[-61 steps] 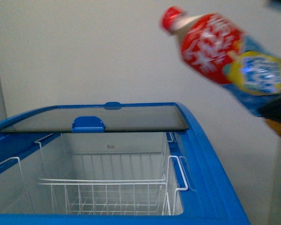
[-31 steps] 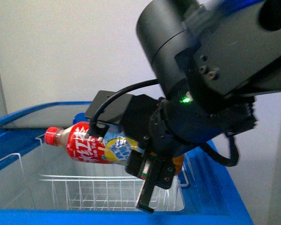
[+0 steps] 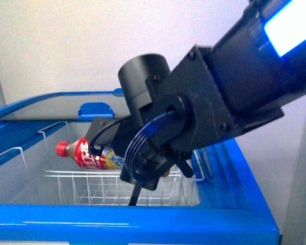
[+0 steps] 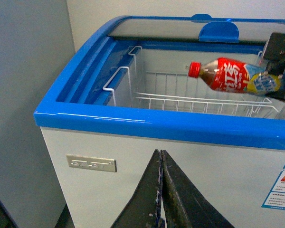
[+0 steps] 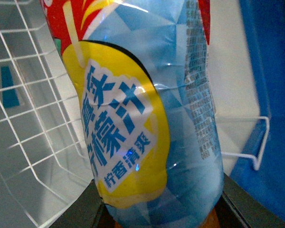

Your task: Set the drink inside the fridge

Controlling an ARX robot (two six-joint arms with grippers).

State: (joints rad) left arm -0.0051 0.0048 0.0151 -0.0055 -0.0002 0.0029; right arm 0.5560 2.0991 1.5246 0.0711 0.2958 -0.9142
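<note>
**Drink held over the open fridge, not down in it yet**

Right jaws are clamped on the drink (image 3: 89,154) at its bottom end; you can only see dark bits of them on either side of the bottle's base in the right wrist view, where the yellow-and-blue part of the label fills most of the shot. The bottle sticks out sideways from those jaws, nearly level, with the red cap (image 3: 62,149) at the far end and a touch higher than the base. Straight beneath the right jaws is the white wire basket (image 3: 92,189) inside the fridge (image 3: 143,224); the drink hangs inside the open mouth above that basket, and I see no contact with the wires. Beyond the jaws, the glass lid (image 3: 46,108) covers the back part of the fridge, its blue handle (image 3: 96,109) at the edge. The bulky right arm (image 3: 214,97) hides only the back end of the right rim.

Left jaws are pressed together with nothing between them; they sit outside the fridge, lower than its blue rim, with the white front wall and a small silver badge (image 4: 91,164) just ahead of them.
</note>
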